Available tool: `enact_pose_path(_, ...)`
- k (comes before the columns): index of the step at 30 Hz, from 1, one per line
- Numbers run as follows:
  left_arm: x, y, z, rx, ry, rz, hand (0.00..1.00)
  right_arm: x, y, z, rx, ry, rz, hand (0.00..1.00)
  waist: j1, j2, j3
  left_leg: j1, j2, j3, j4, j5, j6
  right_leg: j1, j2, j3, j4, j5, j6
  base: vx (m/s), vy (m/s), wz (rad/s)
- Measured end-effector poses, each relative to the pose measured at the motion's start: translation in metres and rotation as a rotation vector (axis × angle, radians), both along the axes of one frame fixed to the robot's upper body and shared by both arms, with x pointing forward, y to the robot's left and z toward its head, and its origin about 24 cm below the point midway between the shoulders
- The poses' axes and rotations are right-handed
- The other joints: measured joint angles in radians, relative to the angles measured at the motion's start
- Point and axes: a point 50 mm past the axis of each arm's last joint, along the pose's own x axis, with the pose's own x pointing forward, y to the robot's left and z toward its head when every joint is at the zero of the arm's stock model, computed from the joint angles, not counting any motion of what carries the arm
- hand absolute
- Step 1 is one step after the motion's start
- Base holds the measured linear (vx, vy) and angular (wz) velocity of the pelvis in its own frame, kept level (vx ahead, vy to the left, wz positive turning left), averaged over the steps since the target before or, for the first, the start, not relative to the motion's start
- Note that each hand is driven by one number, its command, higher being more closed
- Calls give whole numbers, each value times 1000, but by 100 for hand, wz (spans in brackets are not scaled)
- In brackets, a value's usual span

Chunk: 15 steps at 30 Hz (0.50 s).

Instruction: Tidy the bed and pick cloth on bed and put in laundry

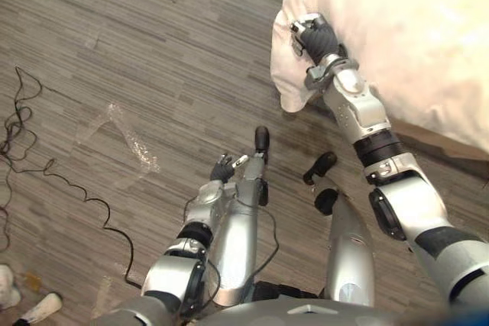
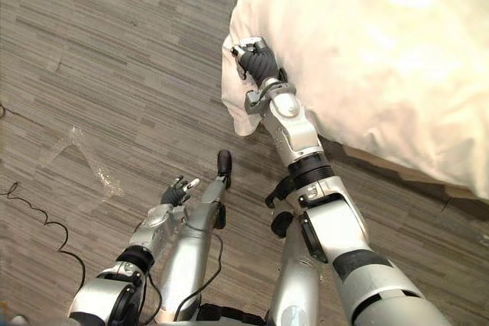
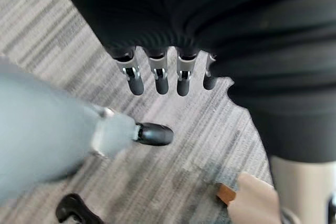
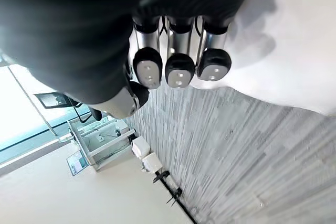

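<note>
A white duvet (image 1: 397, 28) covers the bed, and its rounded corner hangs over the bed's brown edge (image 1: 439, 141) towards the grey plank floor (image 1: 153, 36). The right robot hand (image 1: 315, 36) rests on that corner with its dark ribbed back facing up. Its own wrist view shows it clenched: the fingertips (image 4: 179, 72) turn in towards the palm, the thumb is tucked beside them, and the white cloth lies just past them. Whether a fold is caught in the curl cannot be told.

The left robot hand (image 1: 225, 168) hangs low, well apart from the bed. In its wrist view the fingers (image 3: 159, 80) point loosely down over the floor and hold nothing.

In the left eye view a crumpled strip of clear plastic (image 1: 134, 143) lies on the floor, and a person's white shoes (image 1: 34, 309) stand in the lower-left corner. The right wrist view looks across the room to a small white trolley (image 4: 100, 139) beside a bright window.
</note>
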Motion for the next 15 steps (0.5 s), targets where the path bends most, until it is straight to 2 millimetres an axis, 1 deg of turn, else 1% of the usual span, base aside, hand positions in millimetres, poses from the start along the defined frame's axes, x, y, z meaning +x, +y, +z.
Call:
enact_pose_path(1,2,-1,4,-34,-11,25,0,-2,4,-8,5,19,12,100,-10,0,0,-5,3,12,2,-1,1,-9,-6,0,18,-12,-1,-13,-81,10)
enact_pose_path(2,3,-2,5,-51,-16,35,0,-2,5,-12,5,27,15,100,-15,0,0,-7,4,17,4,-1,2,-15,-10,0,27,-17,-3,-10,-76,10)
enact_pose_path(4,7,-2,10,-82,-33,61,0,-4,12,-28,6,71,29,100,-37,0,0,-24,12,54,14,-4,6,-39,-23,0,57,-32,-7,-7,-70,8)
enact_pose_path(5,8,-2,11,-89,-33,71,0,-4,13,-33,8,85,31,100,-40,-1,0,-29,16,62,19,-5,7,-44,-23,0,59,-32,-7,-3,-64,0)
enact_pose_path(7,10,-4,15,-120,-34,109,0,-5,11,-51,16,145,19,100,-51,-1,0,-33,24,90,30,-11,14,-51,-23,9,62,-32,-7,0,-57,-8)
enact_pose_path(8,10,-4,15,-122,-29,119,0,-6,10,-60,27,170,16,100,-64,-2,-1,-40,29,98,52,-19,12,-52,-23,14,64,-32,-7,1,-49,-8)
enact_pose_path(9,10,-3,15,-133,-27,127,0,-7,9,-63,45,181,16,100,-70,-2,-1,-43,31,102,64,-26,14,-52,-23,16,65,-32,-7,0,-42,-14)
enact_pose_path(11,11,-3,16,-155,-25,150,0,-9,0,-80,108,227,-6,100,-87,-4,-2,-43,38,123,98,-43,21,-50,-22,33,67,-29,-4,-2,-26,-18)
enact_pose_path(12,11,-2,16,-162,-23,157,0,-11,-3,-85,133,241,-14,100,-95,-5,-2,-43,40,126,109,-48,24,-47,-22,36,67,-28,-3,-3,-23,-20)
enact_pose_path(13,11,-2,16,-164,-13,167,0,-13,-11,-96,215,267,-27,100,-107,-5,-2,-36,45,135,129,-62,27,-37,-20,45,67,-27,-2,0,-25,-19)
enact_pose_path(14,11,-2,16,-164,-9,171,0,-15,-18,-104,272,290,-38,100,-118,-5,-2,-28,47,141,138,-73,23,-29,-20,51,67,-27,0,2,-25,-28)
enact_pose_path(15,10,-2,15,-163,-3,175,0,-21,-33,-118,366,315,-70,100,-133,-7,-3,-9,53,155,154,-85,29,-11,-16,64,64,-24,4,3,-19,-30)
